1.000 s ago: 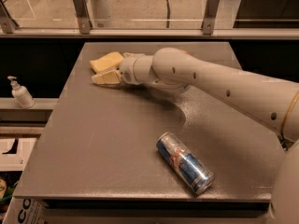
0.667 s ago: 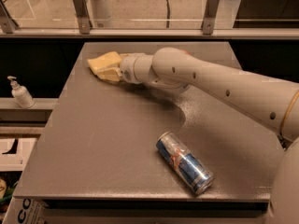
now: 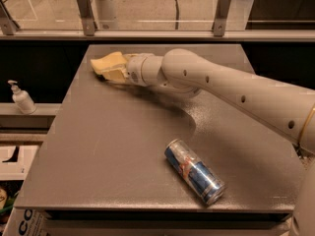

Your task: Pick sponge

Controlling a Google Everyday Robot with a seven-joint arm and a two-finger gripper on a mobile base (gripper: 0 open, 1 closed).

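My claw (image 3: 112, 71) sits at the far-left corner of the counter (image 3: 98, 146), against the pale yellow sponge (image 3: 104, 61). It is closing on it.

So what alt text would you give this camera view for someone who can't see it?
A white robot arm reaches across a grey table, its gripper at the far left corner at a pale yellow sponge. A blue drink can lies on its side near the front edge; a pump bottle stands left of the table.
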